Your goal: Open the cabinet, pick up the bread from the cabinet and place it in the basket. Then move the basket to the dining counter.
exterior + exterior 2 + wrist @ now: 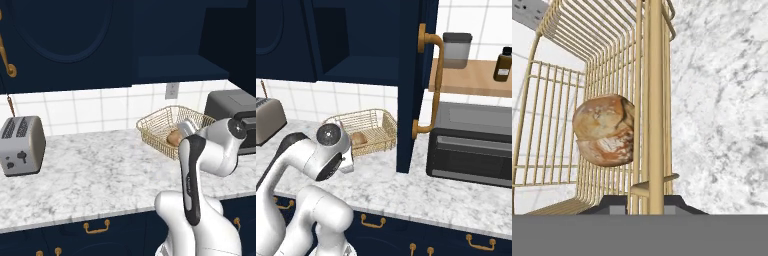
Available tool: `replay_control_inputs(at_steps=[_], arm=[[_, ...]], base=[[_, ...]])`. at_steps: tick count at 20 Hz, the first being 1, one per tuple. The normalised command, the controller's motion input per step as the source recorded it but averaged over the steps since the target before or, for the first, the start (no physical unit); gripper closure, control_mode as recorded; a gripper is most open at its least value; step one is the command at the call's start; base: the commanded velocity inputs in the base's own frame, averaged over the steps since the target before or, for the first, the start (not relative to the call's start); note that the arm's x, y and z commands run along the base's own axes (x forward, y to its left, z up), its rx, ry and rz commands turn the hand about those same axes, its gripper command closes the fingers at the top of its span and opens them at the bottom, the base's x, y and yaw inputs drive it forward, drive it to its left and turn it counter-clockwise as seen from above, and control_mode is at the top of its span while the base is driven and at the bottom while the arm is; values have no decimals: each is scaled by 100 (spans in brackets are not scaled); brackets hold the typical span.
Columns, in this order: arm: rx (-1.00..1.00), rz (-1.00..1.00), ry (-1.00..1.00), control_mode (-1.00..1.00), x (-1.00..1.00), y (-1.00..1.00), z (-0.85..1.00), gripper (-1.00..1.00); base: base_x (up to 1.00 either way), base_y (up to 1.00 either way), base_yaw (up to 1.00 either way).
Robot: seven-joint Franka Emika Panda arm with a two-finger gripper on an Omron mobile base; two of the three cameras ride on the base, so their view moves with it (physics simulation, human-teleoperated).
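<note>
Hand view: rounded crusty bread (604, 131) inside wire-mesh basket (655, 100)

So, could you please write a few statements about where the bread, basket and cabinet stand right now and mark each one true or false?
1. The bread lies inside the basket. True.
2. The basket sits on the wooden shelf beside the jar. False: it rests on the marble worktop near the tiled wall.
3. The cabinet door stands open. True.
4. The toaster stands right against the basket. False: it stands apart, at the worktop's far left in the left base view.
5. The gripper is at the basket's rim, in the hand view. True.
</note>
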Motion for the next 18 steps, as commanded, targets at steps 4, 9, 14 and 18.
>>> replay_control_inputs(at_steps=[4,9,14,18], arm=[[0,-13,0,-100,-64,5,50,100],[-3,-10,-5,-100,-56,29,48,100],[0,-2,0,100,-12,5,8,100],[0,0,0,100,0,0,0,100]], base=[[0,0,0],[0,0,0],[-60,20,-7],[-98,41,-1]])
